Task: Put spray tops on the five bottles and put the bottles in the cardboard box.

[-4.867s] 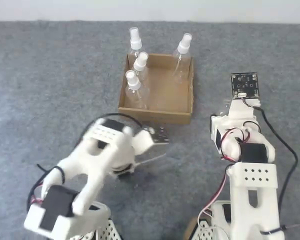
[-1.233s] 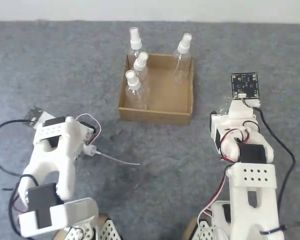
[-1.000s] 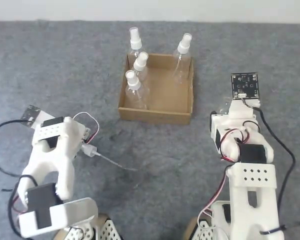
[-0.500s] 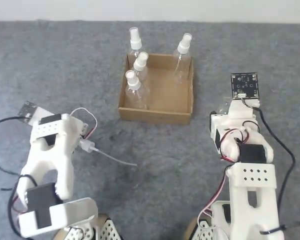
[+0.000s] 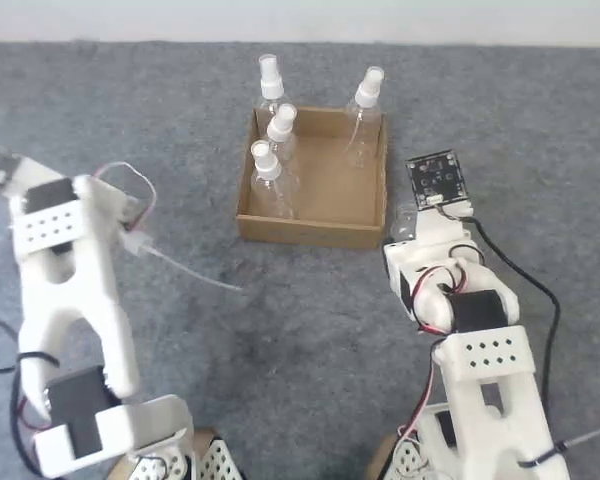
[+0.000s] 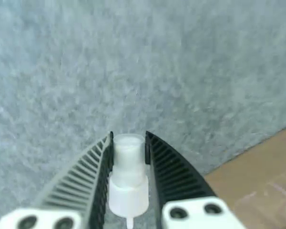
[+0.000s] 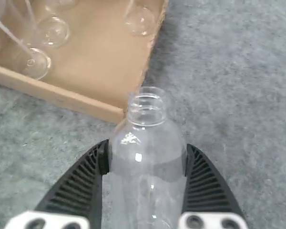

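Left gripper clamps white plastic spray top; right gripper hugs clear plastic bottle mid-body, probably light and slippery.

The left gripper rises and swings farther out to its left, taking the spray top with it. The right gripper shifts left towards the box, bringing its bottle close to the near right corner.
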Robot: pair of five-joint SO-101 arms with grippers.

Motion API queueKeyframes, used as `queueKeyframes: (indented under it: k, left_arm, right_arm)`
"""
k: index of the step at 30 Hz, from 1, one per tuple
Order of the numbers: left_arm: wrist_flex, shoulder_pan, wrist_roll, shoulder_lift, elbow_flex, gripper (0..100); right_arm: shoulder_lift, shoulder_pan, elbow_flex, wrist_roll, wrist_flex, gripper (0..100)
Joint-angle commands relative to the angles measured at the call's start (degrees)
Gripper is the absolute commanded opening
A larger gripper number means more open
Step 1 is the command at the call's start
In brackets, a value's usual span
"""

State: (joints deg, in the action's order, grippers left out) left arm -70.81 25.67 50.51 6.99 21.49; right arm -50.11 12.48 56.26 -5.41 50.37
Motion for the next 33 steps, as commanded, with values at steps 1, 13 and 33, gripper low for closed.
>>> queueKeyframes:
  k: [1,13,33]
  left_arm:
    - [-4.66,2.11,-3.78,1.05,-10.42,1]
    - [-8.97,3.78,-6.42,9.93,-24.4,1]
    - [-0.35,-1.93,-3.16,28.04,-23.16,1]
  right_arm:
    - [-3.03,1.27,-0.7,-1.14,0.66,8.0]
    - [-16.22,9.54,5.71,-5.98,0.22,8.0]
    - [-26.86,25.63,9.93,-5.89,-0.04,8.0]
